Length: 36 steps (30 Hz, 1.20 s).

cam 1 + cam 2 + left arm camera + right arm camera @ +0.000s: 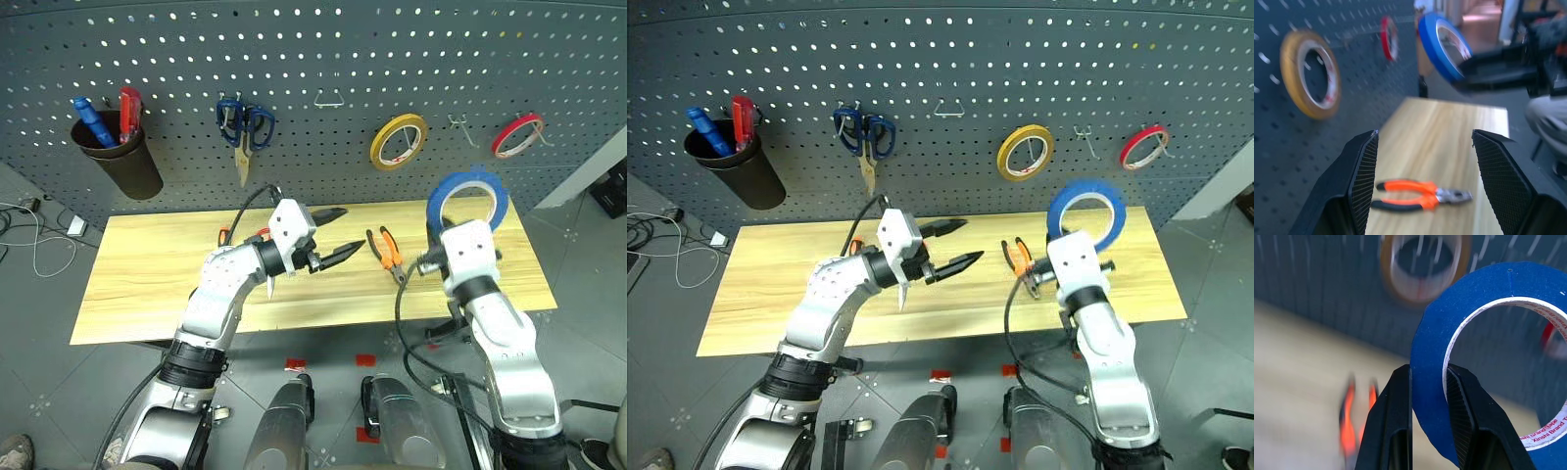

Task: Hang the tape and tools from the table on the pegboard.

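Blue tape (pixel 468 199) stands upright in the right gripper (pixel 1428 377), its two black fingers pinched on the roll's lower band, one inside the hollow and one outside, so that the wide centre stays free to slip over a hook; the roll hangs raised off the table (pixel 147 284) in front of the pegboard (pixel 323 49), between the yellow roll (pixel 398 141) and the red roll (pixel 517 135) already hanging there, with a bare metal hook (pixel 460 125) close above as a likely target; the left gripper (pixel 333 235) hovers over the tabletop with its fingers spread and nothing between them, pointed toward the orange-and-black pliers (pixel 386 249) lying flat on the wood, seemingly ready for the next pick; something orange-handled (pixel 224 236), perhaps the screwdriver or the red scissors, shows on the table behind the left arm, though too much is hidden to say which; blue-handled scissors (pixel 245 124) hang from the board, beside a dark cup (pixel 122 157) of pens.
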Each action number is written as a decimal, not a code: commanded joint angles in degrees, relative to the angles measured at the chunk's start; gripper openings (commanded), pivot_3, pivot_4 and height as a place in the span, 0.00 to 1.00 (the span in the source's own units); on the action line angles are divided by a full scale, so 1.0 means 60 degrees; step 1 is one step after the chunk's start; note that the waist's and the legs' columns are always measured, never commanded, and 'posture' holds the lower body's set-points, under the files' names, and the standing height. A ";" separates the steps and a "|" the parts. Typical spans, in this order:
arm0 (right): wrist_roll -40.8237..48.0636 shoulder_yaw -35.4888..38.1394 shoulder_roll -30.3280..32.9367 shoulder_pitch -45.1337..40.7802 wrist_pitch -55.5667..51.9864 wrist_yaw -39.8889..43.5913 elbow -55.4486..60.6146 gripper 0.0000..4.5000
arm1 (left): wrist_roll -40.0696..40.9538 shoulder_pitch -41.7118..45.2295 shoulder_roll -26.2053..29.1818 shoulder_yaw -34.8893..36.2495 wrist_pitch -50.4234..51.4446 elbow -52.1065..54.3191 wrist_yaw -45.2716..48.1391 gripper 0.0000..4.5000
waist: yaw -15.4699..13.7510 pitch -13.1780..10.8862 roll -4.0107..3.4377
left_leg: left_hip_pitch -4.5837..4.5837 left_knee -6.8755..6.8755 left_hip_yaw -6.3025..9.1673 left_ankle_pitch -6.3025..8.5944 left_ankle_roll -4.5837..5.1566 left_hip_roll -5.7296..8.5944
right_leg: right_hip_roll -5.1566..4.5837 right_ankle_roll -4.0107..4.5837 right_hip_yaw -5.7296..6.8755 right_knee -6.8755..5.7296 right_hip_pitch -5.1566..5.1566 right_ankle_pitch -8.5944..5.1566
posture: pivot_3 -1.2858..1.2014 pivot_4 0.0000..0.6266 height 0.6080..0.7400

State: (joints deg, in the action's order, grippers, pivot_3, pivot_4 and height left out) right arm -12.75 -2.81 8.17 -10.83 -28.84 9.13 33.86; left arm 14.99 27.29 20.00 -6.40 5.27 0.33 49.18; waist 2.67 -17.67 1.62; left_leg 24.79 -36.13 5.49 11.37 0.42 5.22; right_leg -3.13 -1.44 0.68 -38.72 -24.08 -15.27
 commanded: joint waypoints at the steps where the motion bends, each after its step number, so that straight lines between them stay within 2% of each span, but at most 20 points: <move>1: 0.0843 0.0830 -0.0168 -0.1558 0.0141 -0.0083 -0.0564 0.15 | 0.0145 0.0388 0.0027 0.0229 -0.0021 0.0014 -0.0069 0.72 | 0.0004 0.0000 0.0000 | 0.0000 0.0003 0.0001 -0.0018 -0.0003 0.0000 | 0.0000 -0.0004 0.0003 -0.0003 -0.0002 0.0005 | 0.48 0.49 1.00; 9: 0.2420 0.2417 0.0513 -0.3687 0.0906 0.0255 -0.4257 0.15 | 0.0023 0.0509 0.0018 0.0194 -0.0090 -0.0109 -0.0091 0.72 | -0.0063 0.0005 0.0008 | -0.0003 0.0013 -0.0002 -0.0056 -0.0045 0.0000 | -0.0001 0.0032 0.0014 -0.0035 -0.0005 0.0027 | 0.50 0.48 1.00; 17: 0.3872 0.2898 0.0228 -0.4196 0.0945 0.0368 -0.5094 0.15 | -0.0122 0.0371 0.0056 0.0191 -0.0190 -0.0117 -0.0195 0.72 | 0.0070 0.0005 0.0008 | -0.0002 0.0029 -0.0013 -0.0054 -0.0042 -0.0011 | 0.0002 0.0043 0.0009 -0.0033 -0.0015 0.0019 | 0.50 0.48 1.00; 23: 0.4137 0.2577 0.0157 -0.3884 0.0670 0.0333 -0.4723 0.59 | -0.0142 0.0270 0.0170 0.0248 -0.0140 -0.0376 -0.0132 0.72 | 0.0068 0.0005 0.0008 | -0.0002 0.0021 -0.0010 -0.0047 -0.0029 -0.0008 | 0.0001 0.0044 0.0010 -0.0042 -0.0012 0.0020 | 0.50 0.49 1.00; 28: 0.3926 0.1834 0.0219 -0.2548 -0.0608 0.0128 -0.3316 0.97 | -0.0462 -0.0107 0.0744 0.0171 -0.0562 -0.0688 0.0206 0.72 | 0.0076 0.0003 0.0005 | -0.0002 0.0027 -0.0007 -0.0050 -0.0036 -0.0011 | 0.0002 0.0044 0.0009 -0.0039 -0.0016 0.0019 | 0.50 0.51 1.00; 32: 0.3783 0.0750 -0.0028 -0.1194 -0.2696 -0.0334 -0.1859 0.99 | -0.1154 -0.0941 0.1985 0.0122 -0.1439 -0.1114 0.0776 0.72 | 0.0128 0.0002 0.0002 | -0.0002 0.0035 -0.0009 -0.0033 -0.0009 -0.0014 | 0.0002 0.0050 -0.0004 -0.0039 -0.0029 0.0015 | 0.50 0.53 1.00; 36: 0.3587 0.0144 -0.0806 -0.1177 -0.4593 -0.1262 -0.1885 0.99 | -0.1376 -0.1634 0.3055 0.0417 -0.2085 -0.1697 0.1110 0.72 | 0.0137 -0.0014 -0.0013 | -0.0003 0.0055 -0.0008 -0.0030 -0.0007 -0.0028 | 0.0003 0.0075 0.0001 -0.0043 -0.0043 0.0003 | 0.50 0.56 1.00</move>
State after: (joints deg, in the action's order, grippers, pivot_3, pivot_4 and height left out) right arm 9.64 -0.58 3.75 -16.66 -52.80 3.52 20.45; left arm 7.01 17.91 37.09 -5.59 -4.60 -10.04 54.92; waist 3.49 -17.76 1.54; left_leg 24.78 -35.78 5.45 11.18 0.37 5.05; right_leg -3.12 -0.96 0.71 -38.97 -24.36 -15.27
